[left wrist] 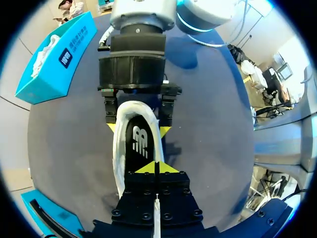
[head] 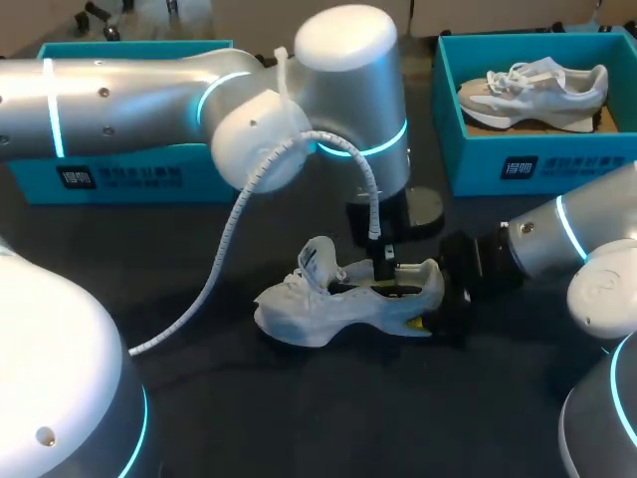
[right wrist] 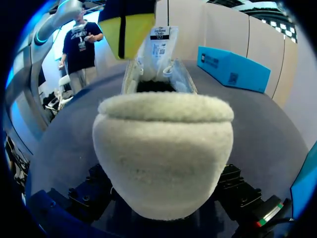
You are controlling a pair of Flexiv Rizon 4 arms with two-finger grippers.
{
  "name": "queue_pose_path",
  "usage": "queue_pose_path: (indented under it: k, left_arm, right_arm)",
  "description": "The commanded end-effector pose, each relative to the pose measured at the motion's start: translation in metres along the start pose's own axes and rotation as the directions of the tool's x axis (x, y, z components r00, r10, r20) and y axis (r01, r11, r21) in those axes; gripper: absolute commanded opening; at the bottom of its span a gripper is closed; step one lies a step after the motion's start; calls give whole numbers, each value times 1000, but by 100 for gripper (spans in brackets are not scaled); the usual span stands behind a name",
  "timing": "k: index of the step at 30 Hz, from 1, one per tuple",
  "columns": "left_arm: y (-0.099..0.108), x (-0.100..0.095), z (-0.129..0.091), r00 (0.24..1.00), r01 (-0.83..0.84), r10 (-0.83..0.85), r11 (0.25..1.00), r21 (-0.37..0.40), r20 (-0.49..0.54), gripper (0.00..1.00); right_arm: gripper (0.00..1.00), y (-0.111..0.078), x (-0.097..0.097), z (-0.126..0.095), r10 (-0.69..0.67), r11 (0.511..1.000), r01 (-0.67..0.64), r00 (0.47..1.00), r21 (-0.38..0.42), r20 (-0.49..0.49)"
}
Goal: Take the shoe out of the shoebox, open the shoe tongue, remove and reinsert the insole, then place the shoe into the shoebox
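Note:
A white shoe (head: 318, 311) stands on the dark table, toe to the left, its tongue (head: 317, 257) raised. My left gripper (head: 386, 271) points down above the shoe's opening. In the left wrist view its yellow tips (left wrist: 157, 168) are pressed together, shut, above the black insole (left wrist: 141, 144) and clear of it. My right gripper (head: 440, 304) comes in from the right and is shut on the shoe's heel (right wrist: 163, 148), one finger on each side. The left wrist view shows its yellow fingertips (left wrist: 112, 128) flanking the heel.
A teal shoebox (head: 119, 181) stands at the back left, partly behind my left arm. A second teal shoebox (head: 537, 154) at the back right holds another pale shoe (head: 537, 88). A white cable (head: 224, 249) hangs from the left arm over the table.

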State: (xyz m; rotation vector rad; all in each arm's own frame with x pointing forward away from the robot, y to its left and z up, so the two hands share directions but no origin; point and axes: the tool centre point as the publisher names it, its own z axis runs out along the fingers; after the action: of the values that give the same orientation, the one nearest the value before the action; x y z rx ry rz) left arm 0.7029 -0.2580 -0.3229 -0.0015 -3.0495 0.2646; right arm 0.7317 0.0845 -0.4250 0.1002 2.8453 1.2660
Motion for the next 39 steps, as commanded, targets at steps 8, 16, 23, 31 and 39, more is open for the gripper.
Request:
queue_pose_path:
  k: [8,16,23,31,39]
  left_arm:
    - [2,-21,17,999,-36,35,998,-51,-24,0]
    - [12,-20,23,997,-58,55,996,-66,-45,0]
    - [17,-10,41,996,-67,61,993,-96,-66,0]
    - [20,-5,49,992,-95,86,991,-97,-98,0]
    - [23,-5,53,989,-111,100,988,-103,-107,38]
  right_arm:
    - [0,0,0,2,1,1000,-1,1000,4,3]
    - [0,0,0,2,1,1000,-1,1000,4,3]
    - [0,0,0,2,1,1000,-1,1000,4,3]
    - [0,0,0,2,1,1000,-1,1000,4,3]
    - [0,0,0,2,1,1000,-1,1000,4,3]
